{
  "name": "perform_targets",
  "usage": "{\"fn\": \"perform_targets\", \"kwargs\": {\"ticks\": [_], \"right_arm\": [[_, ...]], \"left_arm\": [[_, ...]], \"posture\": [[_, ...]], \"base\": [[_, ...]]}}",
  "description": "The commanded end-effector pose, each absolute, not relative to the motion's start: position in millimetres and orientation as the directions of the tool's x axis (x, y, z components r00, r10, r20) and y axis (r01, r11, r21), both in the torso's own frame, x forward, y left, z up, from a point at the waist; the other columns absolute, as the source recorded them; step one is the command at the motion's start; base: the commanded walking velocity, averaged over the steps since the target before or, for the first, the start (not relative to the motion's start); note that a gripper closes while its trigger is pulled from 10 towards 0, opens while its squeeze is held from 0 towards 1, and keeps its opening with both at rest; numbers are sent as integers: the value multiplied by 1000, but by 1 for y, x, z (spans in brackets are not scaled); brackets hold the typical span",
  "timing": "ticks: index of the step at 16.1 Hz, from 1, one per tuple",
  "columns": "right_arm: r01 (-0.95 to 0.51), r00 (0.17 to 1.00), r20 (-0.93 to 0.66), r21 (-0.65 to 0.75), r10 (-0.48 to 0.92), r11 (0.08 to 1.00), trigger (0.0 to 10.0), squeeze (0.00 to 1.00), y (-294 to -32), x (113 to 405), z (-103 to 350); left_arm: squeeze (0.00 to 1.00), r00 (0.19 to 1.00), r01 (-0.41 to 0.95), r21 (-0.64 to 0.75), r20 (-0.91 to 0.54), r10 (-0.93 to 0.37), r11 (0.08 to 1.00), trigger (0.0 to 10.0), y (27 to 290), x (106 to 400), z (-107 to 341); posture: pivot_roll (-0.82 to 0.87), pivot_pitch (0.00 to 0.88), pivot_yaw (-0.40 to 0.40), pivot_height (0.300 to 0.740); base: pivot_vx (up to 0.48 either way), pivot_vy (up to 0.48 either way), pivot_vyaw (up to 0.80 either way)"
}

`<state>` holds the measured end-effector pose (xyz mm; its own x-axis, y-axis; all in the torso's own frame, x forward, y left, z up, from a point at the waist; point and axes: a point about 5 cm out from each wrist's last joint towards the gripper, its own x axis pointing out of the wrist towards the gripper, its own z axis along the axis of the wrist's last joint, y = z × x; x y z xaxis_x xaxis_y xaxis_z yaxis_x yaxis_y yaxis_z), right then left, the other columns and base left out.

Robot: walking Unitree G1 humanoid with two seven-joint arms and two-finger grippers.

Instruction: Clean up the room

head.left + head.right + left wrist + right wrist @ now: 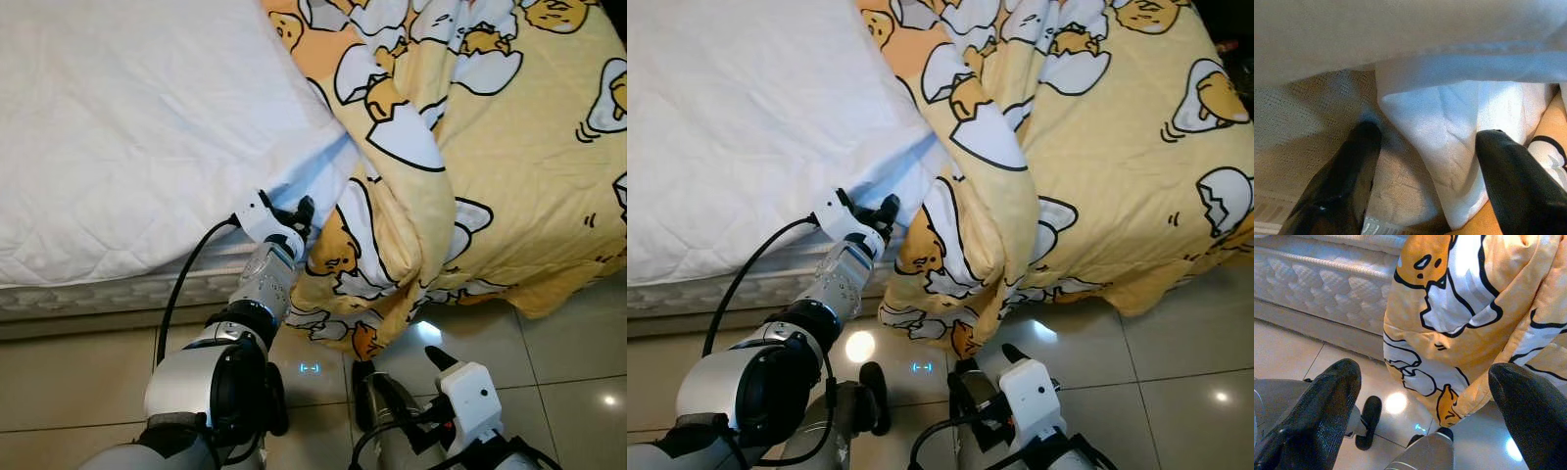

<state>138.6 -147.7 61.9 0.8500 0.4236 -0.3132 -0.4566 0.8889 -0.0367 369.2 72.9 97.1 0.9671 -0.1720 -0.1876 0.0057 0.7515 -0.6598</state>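
I've got the left gripper (1422, 161) spread wide around the white sheet corner (1449, 132) at the mattress (108, 290) edge, right gripper (1425, 396) wide beside the yellow duvet (1469, 328).

No readable text, label, brand, number or sign appears on anything here.

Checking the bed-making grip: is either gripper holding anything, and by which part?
Nothing is gripped. The left gripper is open, fingers either side of the white sheet corner. The right gripper is open near the yellow blanket.
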Motion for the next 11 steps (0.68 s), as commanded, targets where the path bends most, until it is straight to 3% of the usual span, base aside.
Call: {"fn": "perform_targets", "kwargs": {"ticks": [1, 7, 11], "right_arm": [[-462, 839, -333, -20, 430, 886, 10000, 8, -146, 134, 60], [-465, 836, -338, -17, 433, 885, 10000, 8, -143, 135, 59], [-462, 836, -340, -15, 429, 887, 10000, 8, -143, 134, 59]], "left_arm": [[0, 951, 57, -655, -195, -242, 753, 0, 59, 365, 94], [0, 949, 76, -698, -168, -266, 712, 0, 60, 366, 96], [0, 927, 122, -664, -190, -324, 738, 0, 49, 359, 88]], "posture": [[-404, 380, 15, 731], [-403, 381, 17, 731], [-398, 378, 24, 731]], "base": [[0, 0, 0], [0, 0, 0], [0, 0, 0]]}}
